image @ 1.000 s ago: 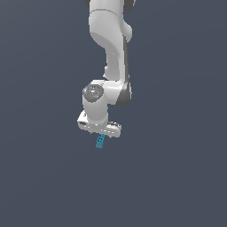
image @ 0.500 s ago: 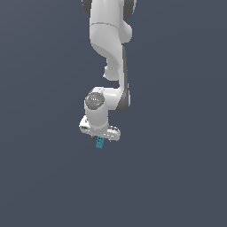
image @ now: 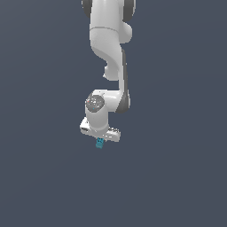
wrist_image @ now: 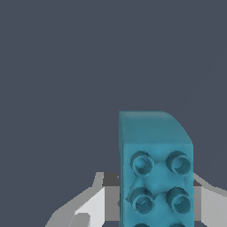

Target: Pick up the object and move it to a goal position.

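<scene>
Ext. view: a white robot arm [image: 108, 53] comes down from the top edge of the picture over a plain dark grey-blue ground [image: 177, 177]. The arm bends at a rounded joint w/ a grey disc cap [image: 95, 103], and below that joint sits the wide white hand body. The gripper [image: 100, 141] points downward at the arm's lower end. A small teal-blue block [image: 99, 143] pokes out just beneath the hand body, much narrower than the hand; only its lower part shows, the rest hidden behind the white housing. The block sits slightly to the ext. view's left of the picture's centre, below the mid height.

Wrist view: the block [wrist_image: 155, 168] fills much of the frame, seen close up. One broad face carries round recessed studs in two columns; two full rows show, and a third row is cut by the picture edge. An adjoining face is smooth, w/ one corner rounded off. A white finger [wrist_image: 91, 206] lies on one side of the block and a second pale finger part on the other side, both right against the block's flanks, w/ a dark grey pad zone between finger and block. Hand state: clamped on the block, which it grips btw. the two fingers. Whether the block touches the ground cannot be told from either view. Background in the wrist view is the same flat grey-blue, no other items visible.
</scene>
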`<state>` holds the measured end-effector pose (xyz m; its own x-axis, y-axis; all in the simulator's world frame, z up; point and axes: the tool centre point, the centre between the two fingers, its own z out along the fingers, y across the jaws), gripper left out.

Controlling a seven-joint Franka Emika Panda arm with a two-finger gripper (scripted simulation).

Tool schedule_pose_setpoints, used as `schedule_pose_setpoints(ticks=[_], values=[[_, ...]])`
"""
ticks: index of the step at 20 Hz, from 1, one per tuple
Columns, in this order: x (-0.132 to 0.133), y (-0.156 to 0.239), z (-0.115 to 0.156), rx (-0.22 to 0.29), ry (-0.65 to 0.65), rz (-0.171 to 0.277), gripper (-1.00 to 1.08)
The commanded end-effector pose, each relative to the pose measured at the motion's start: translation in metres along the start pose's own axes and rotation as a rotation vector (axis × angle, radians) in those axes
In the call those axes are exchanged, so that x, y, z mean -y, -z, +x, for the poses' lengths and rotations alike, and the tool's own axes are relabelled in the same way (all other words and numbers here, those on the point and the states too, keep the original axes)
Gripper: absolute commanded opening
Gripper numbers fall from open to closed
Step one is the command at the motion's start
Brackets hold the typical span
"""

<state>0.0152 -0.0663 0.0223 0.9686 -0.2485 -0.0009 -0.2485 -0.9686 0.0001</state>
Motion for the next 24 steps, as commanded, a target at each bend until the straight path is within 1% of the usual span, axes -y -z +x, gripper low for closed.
schedule_pose_setpoints(ticks=[1, 8, 13, 18, 24], values=[[0.0, 0.0, 0.0, -0.001, 0.0, 0.0, -1.0], [0.001, 0.001, 0.0, 0.0, 0.0, 0.0, -1.0], [0.011, 0.014, -0.003, 0.0, 0.0, 0.0, -1.0], [0.032, 0.042, -0.01, 0.0, 0.0, 0.0, -1.0], [0.073, 0.095, -0.022, -0.001, 0.0, 0.0, -1.0]])
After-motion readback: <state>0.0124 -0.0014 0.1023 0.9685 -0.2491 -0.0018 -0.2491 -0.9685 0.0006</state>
